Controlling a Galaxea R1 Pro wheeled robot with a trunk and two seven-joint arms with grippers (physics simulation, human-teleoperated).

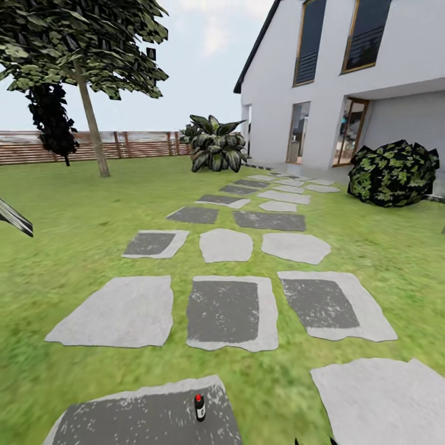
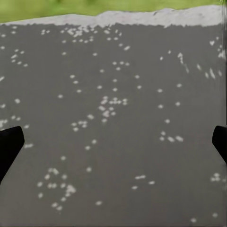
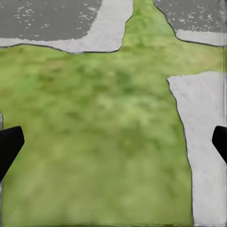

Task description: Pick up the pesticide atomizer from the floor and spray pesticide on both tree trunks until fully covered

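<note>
The pesticide atomizer point(image 1: 199, 406), a small dark bottle with a red cap, stands upright on a dark stone slab point(image 1: 123, 420) in the near foreground of the floor. Far off at the left rises one tree point(image 1: 80, 43) with a leaning grey-brown tree trunk point(image 1: 93, 127), in front of the garden fence point(image 1: 136, 143). My left gripper point(image 2: 113, 146) hangs open over a speckled dark slab point(image 2: 113, 71), nothing between its fingers. Over grass point(image 3: 94, 132) between slabs, my right gripper point(image 3: 113, 146) is open and holds nothing too.
Grey stepping stones point(image 1: 225, 244) lead across the lawn to a white house point(image 1: 346, 93). A broad striped-leaf plant point(image 1: 213, 143) stands by the house corner, a round bush point(image 1: 394, 173) at the right, and a near-black thin tree point(image 1: 52, 117) by the fence.
</note>
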